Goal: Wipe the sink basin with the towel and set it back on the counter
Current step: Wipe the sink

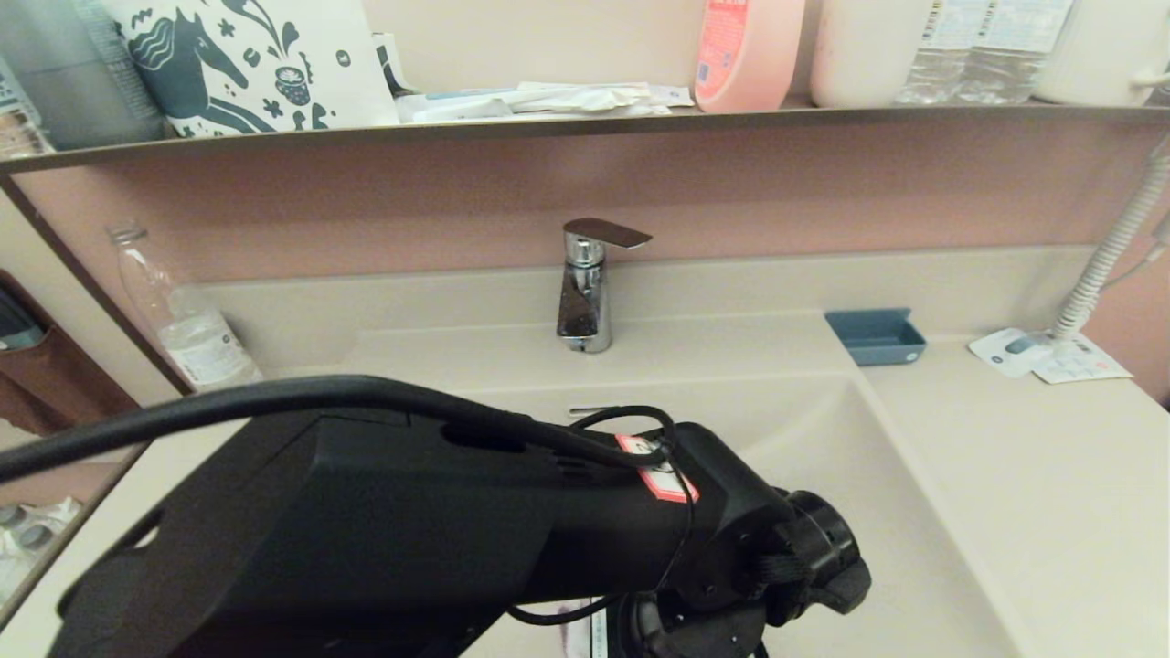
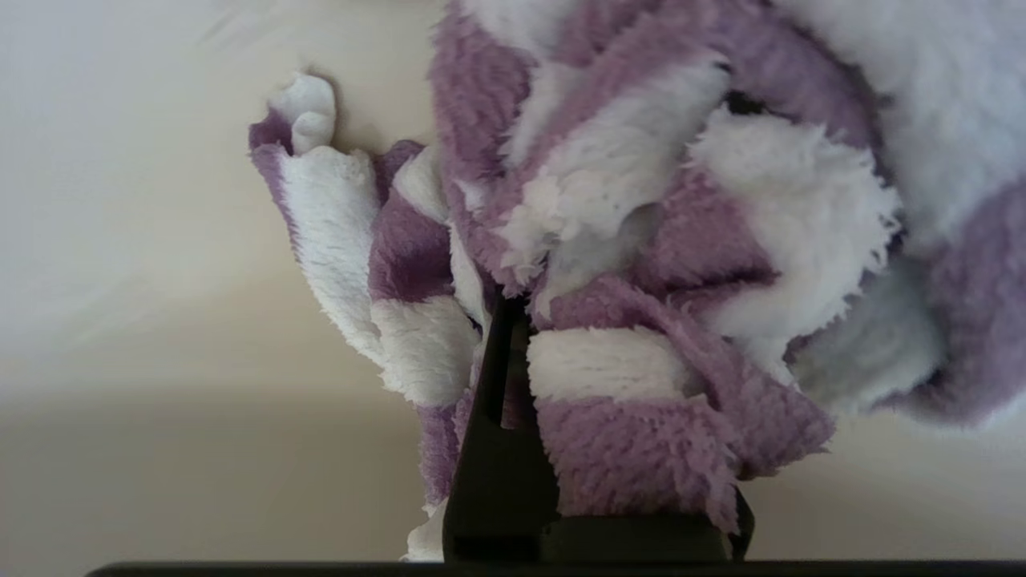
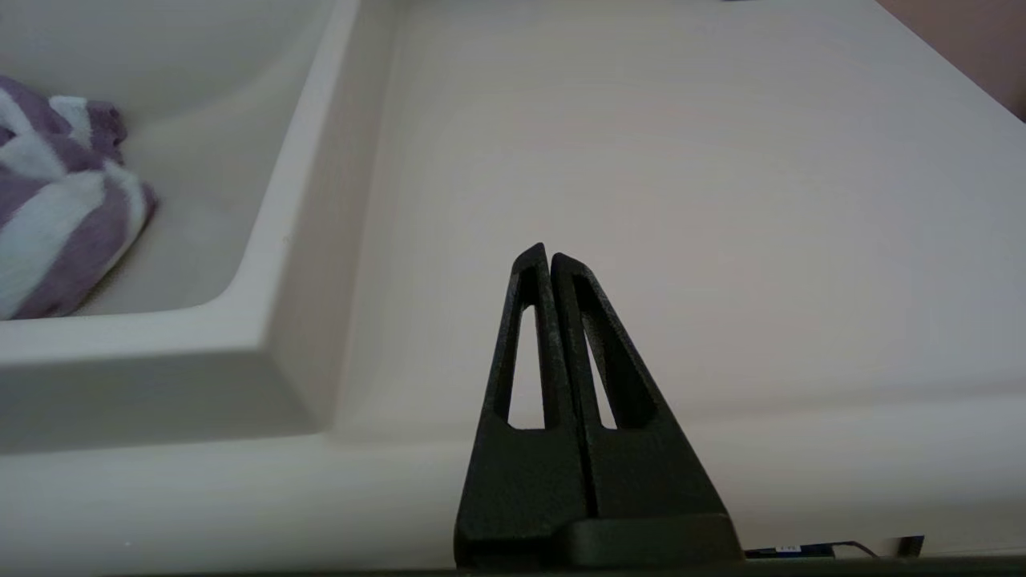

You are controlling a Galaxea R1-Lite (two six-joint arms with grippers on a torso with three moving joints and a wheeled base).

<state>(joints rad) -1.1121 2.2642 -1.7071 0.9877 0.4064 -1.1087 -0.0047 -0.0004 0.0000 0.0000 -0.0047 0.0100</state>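
Observation:
The purple and white striped towel (image 2: 641, 240) is bunched up against the floor of the cream sink basin (image 1: 877, 475). My left gripper (image 2: 553, 320) is shut on it. One black finger (image 2: 501, 401) shows, and the other is buried under the fluffy cloth. In the head view my left arm (image 1: 457, 521) reaches down into the basin and hides both gripper and towel. My right gripper (image 3: 549, 256) is shut and empty, low over the counter (image 3: 721, 160) just right of the basin rim (image 3: 264, 280). From there the towel (image 3: 56, 216) shows lying inside the basin.
A chrome faucet (image 1: 585, 292) stands behind the basin, above the overflow slot (image 1: 590, 410). A blue tray (image 1: 876, 336), paper cards (image 1: 1047, 355) and a white hose (image 1: 1111, 247) sit at the back right. A plastic bottle (image 1: 187, 320) stands back left. A crowded shelf (image 1: 585, 123) runs above.

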